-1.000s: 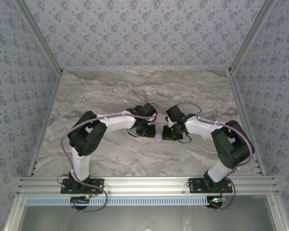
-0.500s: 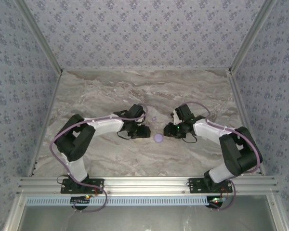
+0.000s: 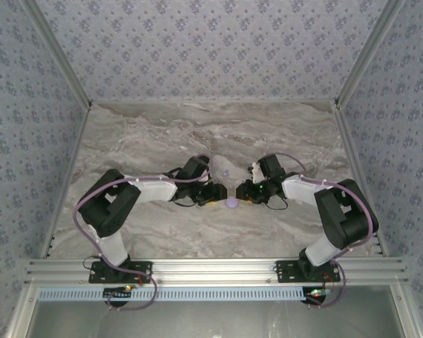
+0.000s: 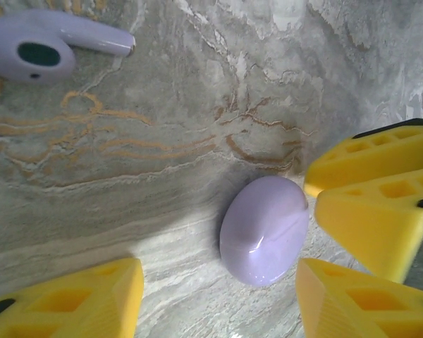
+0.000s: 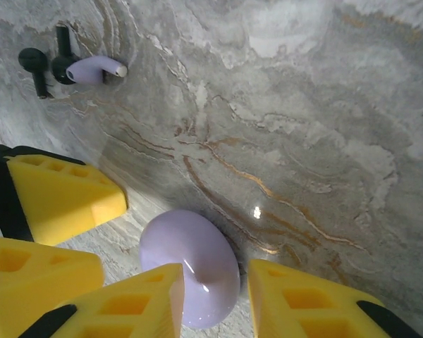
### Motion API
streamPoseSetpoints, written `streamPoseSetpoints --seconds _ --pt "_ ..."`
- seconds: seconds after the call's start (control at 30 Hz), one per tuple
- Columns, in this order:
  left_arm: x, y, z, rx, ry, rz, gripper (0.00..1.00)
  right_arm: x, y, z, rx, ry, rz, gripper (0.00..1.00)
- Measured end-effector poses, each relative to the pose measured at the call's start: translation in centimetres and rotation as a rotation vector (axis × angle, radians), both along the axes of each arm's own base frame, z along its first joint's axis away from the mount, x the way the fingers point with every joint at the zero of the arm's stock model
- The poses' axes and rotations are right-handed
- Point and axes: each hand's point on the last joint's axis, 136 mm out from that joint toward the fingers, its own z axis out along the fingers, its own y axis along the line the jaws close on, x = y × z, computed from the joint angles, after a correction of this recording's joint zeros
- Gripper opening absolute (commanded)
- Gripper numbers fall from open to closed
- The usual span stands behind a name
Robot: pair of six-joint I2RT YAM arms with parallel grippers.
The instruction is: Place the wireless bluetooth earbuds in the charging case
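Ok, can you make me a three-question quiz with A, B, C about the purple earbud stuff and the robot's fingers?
1. Where is the lilac earbud?
A. inside the case
B. lying on the table
C. pinched in a gripper

2. What colour are the robot's fingertips?
A. yellow
B. red
C. green

3. The lilac case is:
A. wide open
B. shut
C. snapped in half

Answers:
1 B, it lies on the table, well apart from the case.
2 A, every fingertip is bright yellow.
3 B, its shell looks smooth and whole, with no gap.
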Motion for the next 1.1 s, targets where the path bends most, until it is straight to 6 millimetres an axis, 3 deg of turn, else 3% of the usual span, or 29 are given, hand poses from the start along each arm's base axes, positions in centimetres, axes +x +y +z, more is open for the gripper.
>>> streamPoseSetpoints --seconds 1.1 --pt "-0.8 -2.6 -0.3 -0.05 0.037 -0.006 0.43 -0.6 0.8 -0.4 0.065 0.025 0.019 0.23"
